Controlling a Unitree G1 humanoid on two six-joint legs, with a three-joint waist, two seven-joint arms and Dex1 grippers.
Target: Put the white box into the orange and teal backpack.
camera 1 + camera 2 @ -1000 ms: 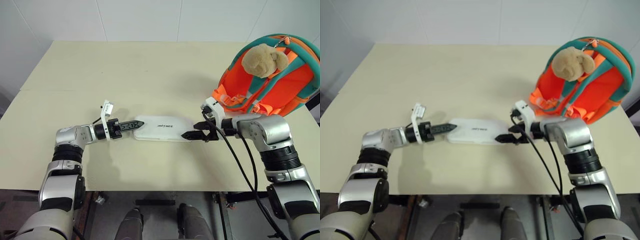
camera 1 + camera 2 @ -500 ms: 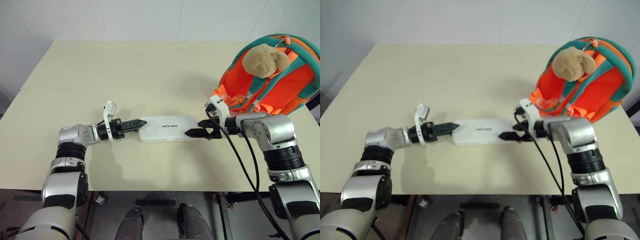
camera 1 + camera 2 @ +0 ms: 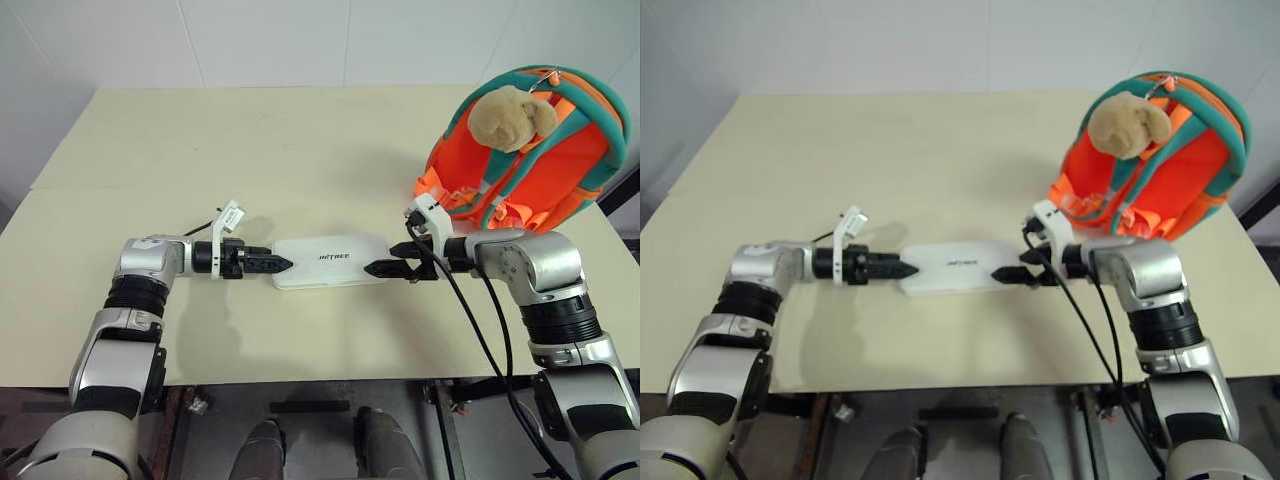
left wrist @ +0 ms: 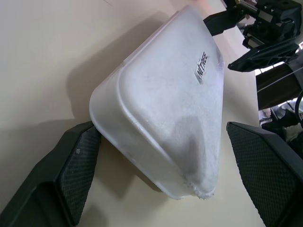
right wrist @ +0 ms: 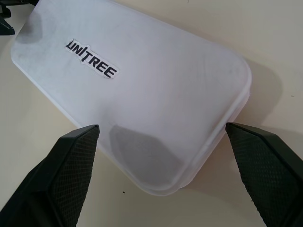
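A bare test room or lab, by the look of it: a plain cream surface [image 3: 300, 130] pushed against white tiled walls [image 3: 260, 40], with cables [image 3: 480, 330] trailing off the robot arm and grey floor beneath

A pale cream table [image 3: 300, 130] spans the view, its matte top evenly lit with soft shadows; a faint seam runs across it on the left side (roughly midway between the far edge and the near one); behind it stands a white tiled wall [image 3: 260, 40] with thin grout lines; below the near edge lies a dark floor [image 3: 320, 420].
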